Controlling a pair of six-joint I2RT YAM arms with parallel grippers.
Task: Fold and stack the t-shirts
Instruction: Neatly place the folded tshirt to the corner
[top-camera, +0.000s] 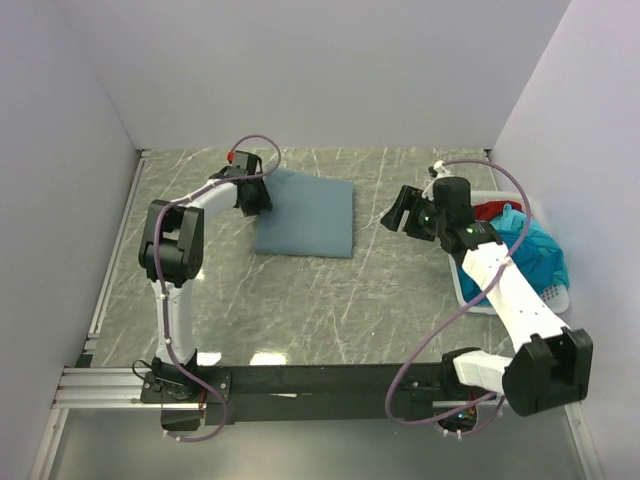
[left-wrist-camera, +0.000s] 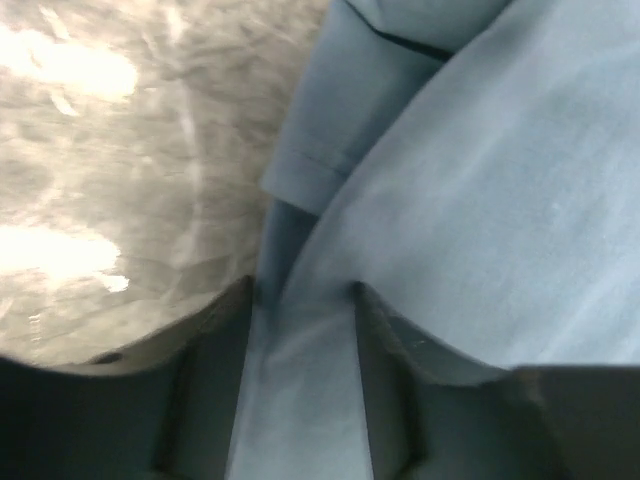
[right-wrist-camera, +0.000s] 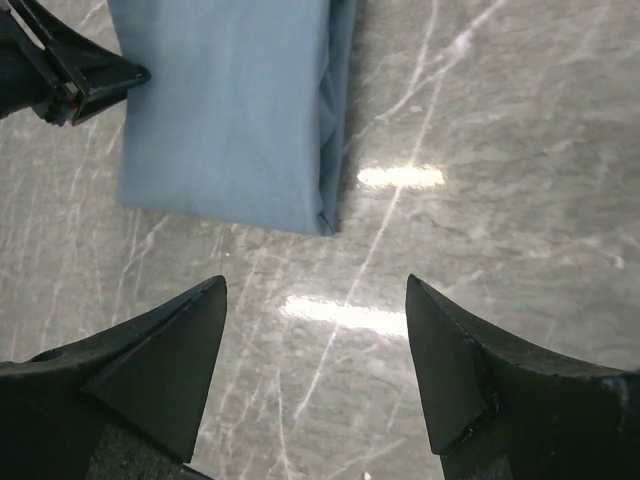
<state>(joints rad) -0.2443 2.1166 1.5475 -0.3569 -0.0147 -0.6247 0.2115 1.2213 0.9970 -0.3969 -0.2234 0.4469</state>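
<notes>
The grey-blue t-shirt (top-camera: 308, 215) lies folded into a rectangle on the far middle of the table; it also shows in the left wrist view (left-wrist-camera: 480, 200) and the right wrist view (right-wrist-camera: 220, 110). My left gripper (top-camera: 255, 195) is at the shirt's far left edge, and its jaws (left-wrist-camera: 303, 300) are closing on a fold of the cloth. My right gripper (top-camera: 395, 215) is open and empty (right-wrist-camera: 315, 290) over bare table to the right of the shirt. A turquoise t-shirt (top-camera: 535, 250) and a red t-shirt (top-camera: 492, 211) lie crumpled in the basket.
The white lattice basket (top-camera: 470, 290) stands at the right edge of the table, beside and partly under my right arm. White walls close in the table on the left, far and right sides. The marble-patterned table (top-camera: 320, 300) spreads out in front of the folded shirt.
</notes>
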